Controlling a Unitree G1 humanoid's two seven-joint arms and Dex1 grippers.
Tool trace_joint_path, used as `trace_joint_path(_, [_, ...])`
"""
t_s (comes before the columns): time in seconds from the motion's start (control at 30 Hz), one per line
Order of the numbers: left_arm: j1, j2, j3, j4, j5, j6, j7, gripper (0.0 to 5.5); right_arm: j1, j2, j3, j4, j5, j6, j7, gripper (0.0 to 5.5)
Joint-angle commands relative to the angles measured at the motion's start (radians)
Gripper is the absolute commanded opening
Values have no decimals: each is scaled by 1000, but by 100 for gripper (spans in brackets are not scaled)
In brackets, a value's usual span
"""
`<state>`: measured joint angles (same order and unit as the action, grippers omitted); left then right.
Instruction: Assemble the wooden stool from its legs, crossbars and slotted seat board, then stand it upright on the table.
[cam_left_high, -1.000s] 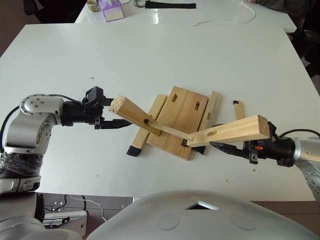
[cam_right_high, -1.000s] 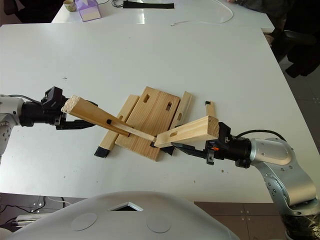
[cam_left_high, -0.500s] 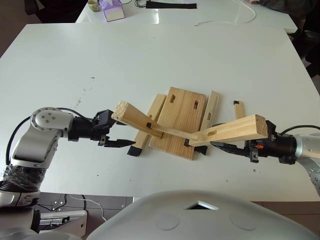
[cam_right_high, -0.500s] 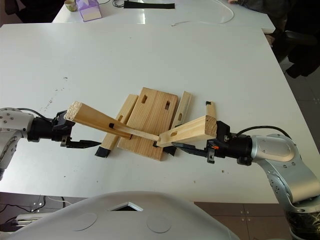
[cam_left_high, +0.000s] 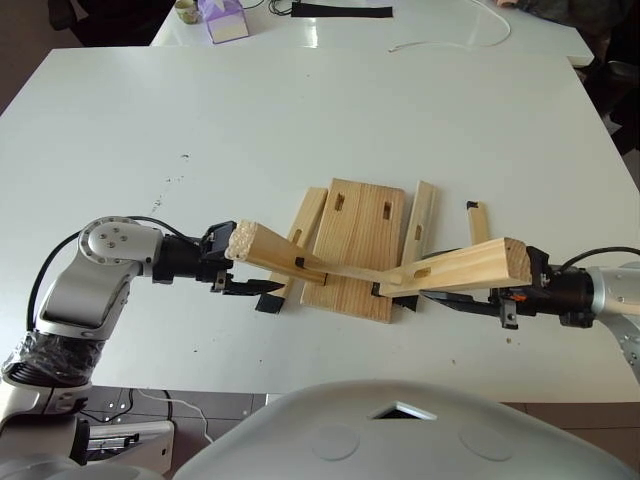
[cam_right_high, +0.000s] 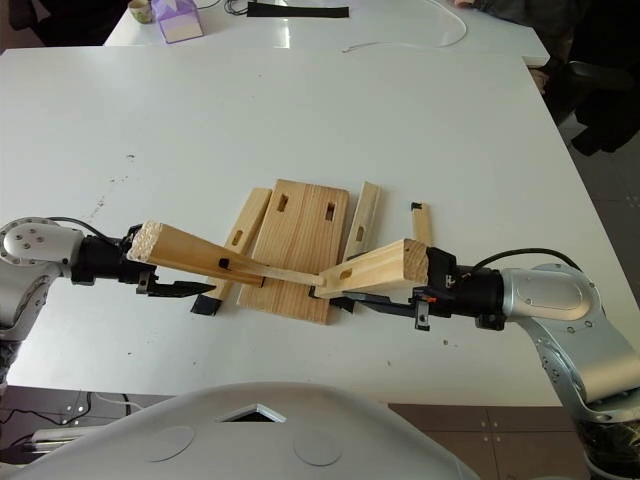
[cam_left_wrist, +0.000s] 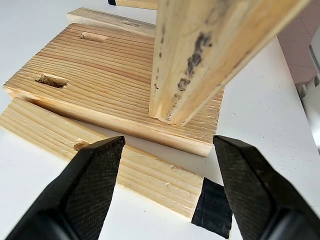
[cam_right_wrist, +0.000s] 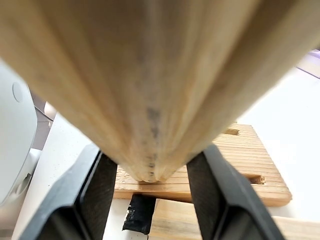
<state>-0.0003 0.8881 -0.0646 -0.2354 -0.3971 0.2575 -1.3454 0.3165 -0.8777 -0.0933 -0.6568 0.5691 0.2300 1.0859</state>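
We see right gripper (cam_left_high: 445, 298) clamped on pale tapered wooden leg (cam_left_high: 470, 265), carrying thin crossbar (cam_left_high: 350, 272) and second leg (cam_left_high: 268, 250) over slotted wooden seat board (cam_left_high: 355, 235); left gripper (cam_left_high: 258, 288) spread apart beneath, likely lining up grip.

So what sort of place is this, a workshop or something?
Probably an office or meeting room rather than a workshop: a big white table, and behind it a second table with a tissue box, a cup and a loose cable.
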Motion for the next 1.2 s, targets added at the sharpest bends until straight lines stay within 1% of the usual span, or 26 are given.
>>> trace_joint_path(0.03, [-16, -10, -9, -14, -6, 15, 16, 329, 5, -22, 37, -4, -75, -14, 6, 201])
trace_joint_path(0.17, [-18, -13, -15, -23, -9, 24, 23, 329, -5, -27, 58, -4, -100, -29, 6, 201])
trace_joint_path(0.3, [-27, -18, -23, -26, -8, 28, 23, 329, -48, -25, 80, -18, -80, -6, -1, 201])
trace_joint_path(0.5, [-43, -27, -40, -28, -3, 32, 22, 329, -158, -30, 124, -15, -4, 102, 11, 201])
trace_joint_path(0.67, [-53, -39, -49, -35, -4, 44, 33, 329, -219, -61, 186, 28, -63, 113, 55, 201])
trace_joint_path(0.97, [-33, -55, -58, -54, -7, 68, 67, 329, -205, -97, 254, 28, -167, 36, 77, 201])
trace_joint_path(1.2, [-55, -68, -67, -67, -7, 88, 74, 329, -266, -87, 307, 23, -181, 56, 58, 201])
